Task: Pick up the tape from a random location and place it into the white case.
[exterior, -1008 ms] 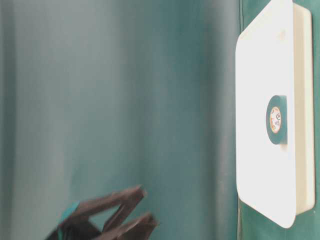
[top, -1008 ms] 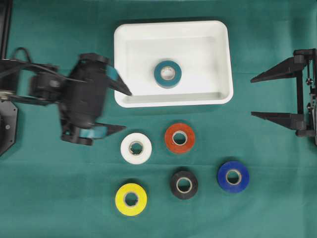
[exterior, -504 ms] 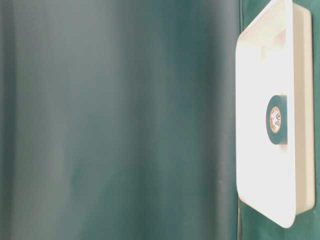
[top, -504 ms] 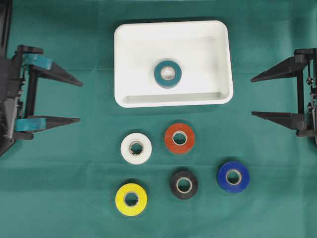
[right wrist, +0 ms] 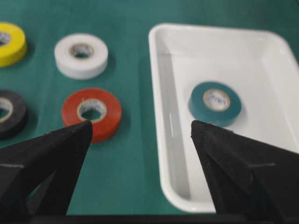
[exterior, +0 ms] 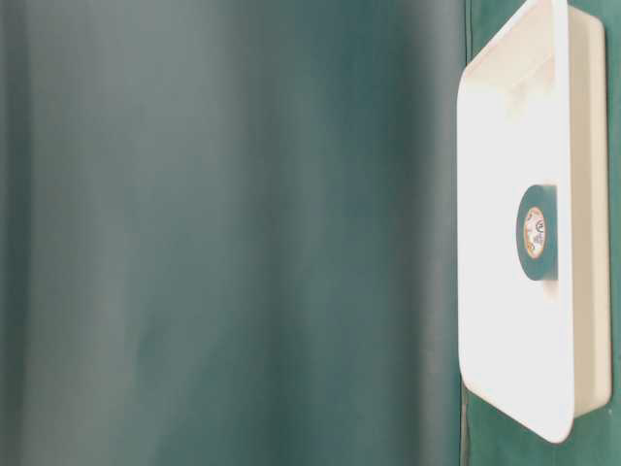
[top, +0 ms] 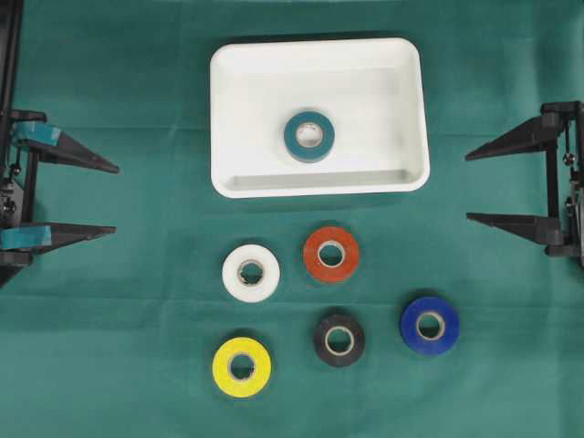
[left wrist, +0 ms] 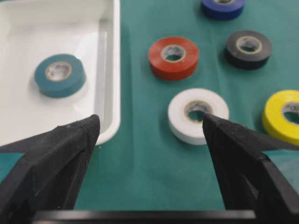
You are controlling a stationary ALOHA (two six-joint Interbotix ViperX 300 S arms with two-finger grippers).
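The white case (top: 408, 109) (exterior: 500, 320) (left wrist: 108, 56) (right wrist: 161, 84) sits at the back of the green cloth. A teal tape roll (top: 308, 136) (exterior: 537, 233) (left wrist: 60, 75) (right wrist: 215, 103) lies flat inside it. On the cloth in front lie a white roll (top: 251, 273) (left wrist: 198, 115) (right wrist: 81, 55), a red roll (top: 330, 254) (left wrist: 173, 57) (right wrist: 92, 113), a black roll (top: 338, 339) (left wrist: 248, 49) (right wrist: 10, 114), a yellow roll (top: 242, 367) (left wrist: 282, 116) (right wrist: 11, 43) and a blue roll (top: 429, 325) (left wrist: 223, 8). My left gripper (top: 116, 199) (left wrist: 150, 123) stands open at the far left edge, holding nothing. My right gripper (top: 466, 186) (right wrist: 141, 129) stands open at the far right, also holding nothing.
The arms' black frames stand at the left edge (top: 11, 182) and the right edge (top: 566, 182) of the overhead view. Green cloth (top: 137, 365) covers the whole table.
My left arm has drawn back from beside the case's left wall to the far left edge, its jaws staying open. The right arm has moved slightly; the rolls have not moved.
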